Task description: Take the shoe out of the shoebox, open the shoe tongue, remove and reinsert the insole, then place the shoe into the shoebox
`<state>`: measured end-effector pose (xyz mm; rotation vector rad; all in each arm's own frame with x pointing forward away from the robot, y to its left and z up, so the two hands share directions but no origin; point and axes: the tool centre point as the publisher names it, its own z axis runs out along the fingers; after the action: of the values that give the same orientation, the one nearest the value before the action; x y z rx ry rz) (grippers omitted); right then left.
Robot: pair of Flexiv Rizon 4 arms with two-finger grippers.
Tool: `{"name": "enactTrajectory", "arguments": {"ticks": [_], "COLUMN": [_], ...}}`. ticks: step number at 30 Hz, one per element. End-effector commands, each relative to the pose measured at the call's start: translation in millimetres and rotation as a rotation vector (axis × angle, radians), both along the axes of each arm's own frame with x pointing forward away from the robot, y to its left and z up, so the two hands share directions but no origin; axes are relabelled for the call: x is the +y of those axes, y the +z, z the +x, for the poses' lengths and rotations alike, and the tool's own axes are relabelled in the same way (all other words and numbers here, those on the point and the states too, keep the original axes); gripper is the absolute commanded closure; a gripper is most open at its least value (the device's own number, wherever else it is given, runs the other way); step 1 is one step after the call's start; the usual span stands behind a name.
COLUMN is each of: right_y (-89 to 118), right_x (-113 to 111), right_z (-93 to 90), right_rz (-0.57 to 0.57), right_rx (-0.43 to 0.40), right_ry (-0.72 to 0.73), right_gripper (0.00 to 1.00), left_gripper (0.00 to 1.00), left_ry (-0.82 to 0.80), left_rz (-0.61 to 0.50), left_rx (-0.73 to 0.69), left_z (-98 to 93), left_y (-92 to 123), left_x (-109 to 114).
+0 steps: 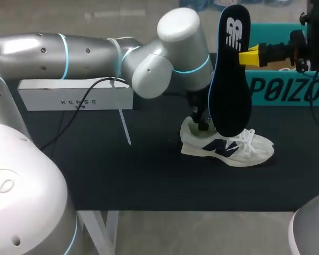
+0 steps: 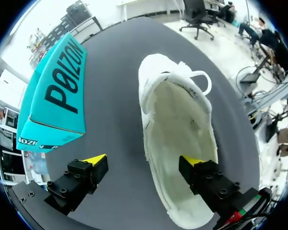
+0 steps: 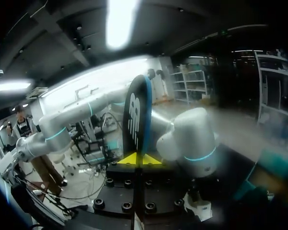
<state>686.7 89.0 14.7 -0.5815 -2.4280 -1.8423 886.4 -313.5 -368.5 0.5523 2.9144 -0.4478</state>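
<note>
Insole (image 1: 231, 74) held upright above the shoe (image 1: 244, 149)
Right jaws clench the insole's edge; left jaws stand spread astride the shoe's heel wall; the shoe sits on the surface (image 1: 122, 175) near the shoebox (image 1: 287, 90).

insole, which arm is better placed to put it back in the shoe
Right. The right jaws are shut on the insole, holding it upright over the shoe. The left jaws stand open astride the shoe's side wall near the heel, suited only to steadying it.
</note>
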Motion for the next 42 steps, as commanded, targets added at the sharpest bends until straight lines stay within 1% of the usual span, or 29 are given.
{"name": "enactTrajectory", "arguments": {"ticks": [1, 8, 13, 18, 24, 26, 27, 29, 30, 31, 32, 34, 35, 37, 39, 41, 42], "right_y": [0, 0, 0, 0, 0, 0, 0, 0, 0, 0, 0, 0, 0, 0, 0, 0, 0], "right_x": [1, 1, 1, 1, 1, 1, 1, 1, 1, 1, 1, 1, 1, 1, 1, 1, 1], "right_z": [2.1, 2.1, 2.1, 2.1, 2.1, 2.1, 2.1, 2.1, 2.1, 2.1, 2.1, 2.1, 2.1, 2.1, 2.1, 2.1, 2.1], "right_rz": [-0.001, -0.001, -0.001, -0.001, -0.001, -0.001, -0.001, -0.001, -0.001, -0.001, -0.001, -0.001, -0.001, -0.001, -0.001, -0.001, -0.001], "right_rx": [0.002, 0.002, 0.002, 0.002, 0.002, 0.002, 0.002, 0.002, 0.002, 0.002, 0.002, 0.002, 0.002, 0.002, 0.002, 0.002, 0.002], "right_ry": [0.002, 0.002, 0.002, 0.002, 0.002, 0.002, 0.002, 0.002, 0.002, 0.002, 0.002, 0.002, 0.002, 0.002, 0.002, 0.002, 0.002], "right_gripper": [1.00, 1.00, 1.00, 1.00, 1.00, 1.00, 1.00, 1.00, 1.00, 1.00, 1.00, 1.00, 1.00, 1.00, 1.00, 1.00, 1.00], "left_gripper": [1.00, 1.00, 1.00, 1.00, 1.00, 1.00, 1.00, 1.00, 1.00, 1.00, 1.00, 1.00, 1.00, 1.00, 1.00, 1.00, 1.00], "left_ry": [-0.002, -0.005, -0.030, -0.081, -0.171, -0.215, -0.232, -0.303, -0.335, -0.397, -0.451, -0.550, -0.601, -0.684, -0.838, -0.860, -0.915], "left_rz": [-0.001, -0.013, -0.024, -0.044, -0.051, -0.071, -0.056, -0.080, -0.048, -0.057, -0.083, -0.054, -0.062, -0.004, 0.082, 0.146, 0.189], "left_rx": [0.001, 0.032, 0.052, 0.073, 0.085, 0.114, 0.098, 0.127, 0.102, 0.110, 0.146, 0.143, 0.187, 0.170, 0.164, 0.175, 0.180], "left_z": [1.2, -5.7, -10.3, -9.5, -0.9, 1.9, 3.6, 6.5, 8.7, 10.2, 10.0, 11.6, 11.9, 15.7, 17.8, 23.5, 24.4], "left_y": [-16, -24, -24, -18, -3, 3, 6, 15, 19, 24, 29, 36, 40, 46, 52, 59, 62], "left_x": [-6, -3, 0, 4, 8, 9, 9, 8, 7, 6, 5, 3, 2, 3, 7, 10, 11]}}
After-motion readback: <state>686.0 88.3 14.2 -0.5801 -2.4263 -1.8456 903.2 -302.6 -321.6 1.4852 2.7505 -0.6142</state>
